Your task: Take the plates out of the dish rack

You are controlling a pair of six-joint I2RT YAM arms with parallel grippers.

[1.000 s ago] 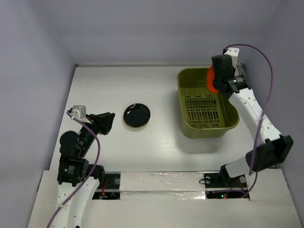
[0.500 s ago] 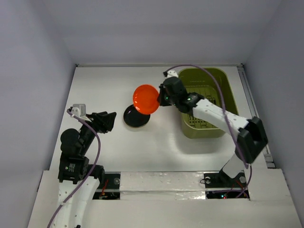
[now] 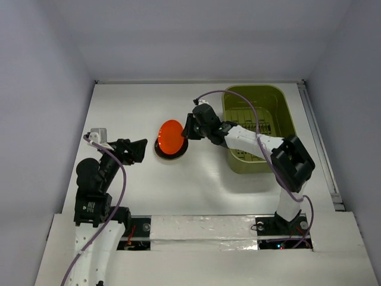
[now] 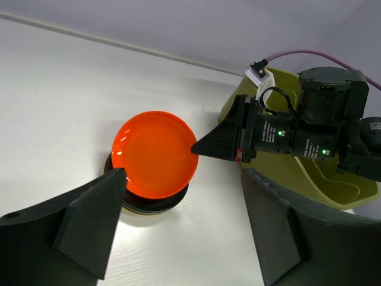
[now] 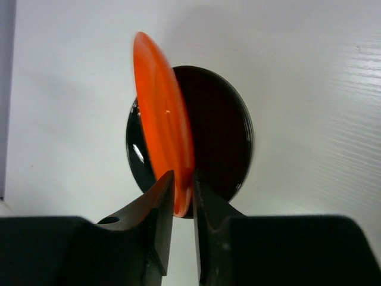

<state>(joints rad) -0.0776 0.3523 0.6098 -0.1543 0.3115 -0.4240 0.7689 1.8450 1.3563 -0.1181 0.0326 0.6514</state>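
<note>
Two grippers, nearest first: my left gripper (image 3: 137, 150) hangs over the near-left of the table (image 3: 131, 101), jaws spread wide with nothing between them. Farther in, my right gripper (image 5: 183, 179) pinches the orange plate (image 5: 164, 113) by its rim, one finger on each face, right over the dark plate (image 5: 217, 131) lying flat on the table. I judge the orange plate light, stiff and glossy. It looks slippery at that thin edge and liable to chip if dropped, so the rim is the place to take it, with a deep enough bite that it cannot swivel. Round, it has no long axis; it stands tilted on edge, broad face turned left. Farthest right sits the dish rack (image 3: 262, 88), partly behind my arm; whether plates remain there I cannot tell.
</note>
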